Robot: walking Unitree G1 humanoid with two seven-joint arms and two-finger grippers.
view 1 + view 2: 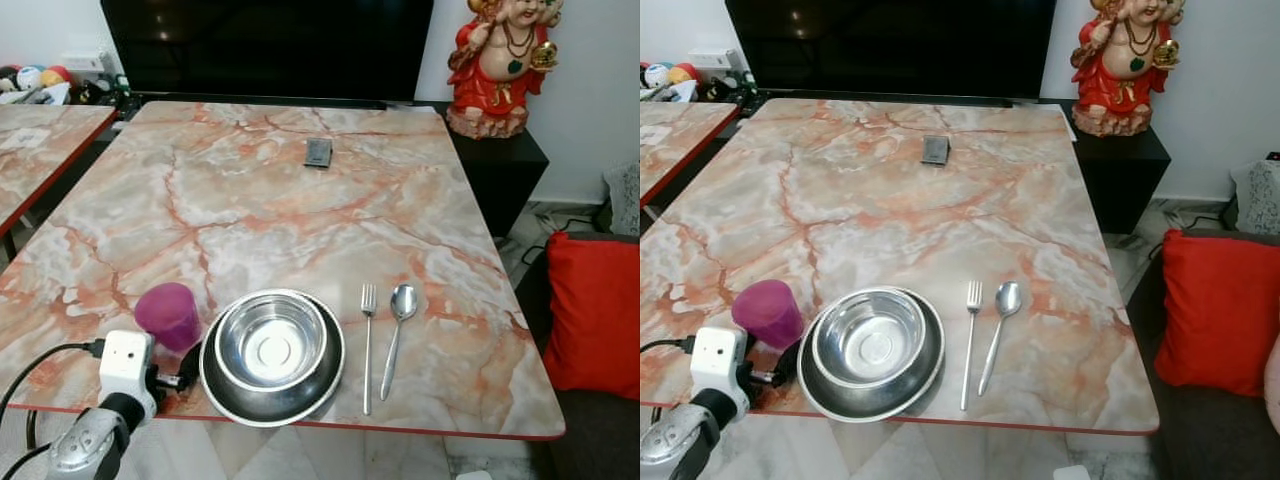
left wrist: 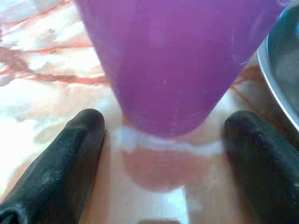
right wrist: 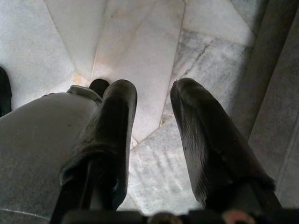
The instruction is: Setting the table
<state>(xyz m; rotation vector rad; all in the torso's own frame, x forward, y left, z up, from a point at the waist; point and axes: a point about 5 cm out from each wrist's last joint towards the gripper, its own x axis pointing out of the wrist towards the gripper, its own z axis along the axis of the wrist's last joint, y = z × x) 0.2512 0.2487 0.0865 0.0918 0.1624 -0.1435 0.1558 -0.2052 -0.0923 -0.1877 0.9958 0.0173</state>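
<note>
Standing open around the purple cup [image 2: 180,60] on the desk [image 1: 300,210], the left hand [image 2: 163,158] grips nothing; the right hand [image 3: 152,140] hangs part-open, empty.

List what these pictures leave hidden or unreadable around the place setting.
- Purple cup: its rim is cut off by the left wrist view's edge; what it holds cannot be told.
- Left gripper: in the eye views the white wrist camera covers one of its fingers.
- Small dark object far up the table: too small to identify.
- Lower steel bowl: its inside is covered by the upper bowl.
- Statue: head cut off by the top edge.
</note>
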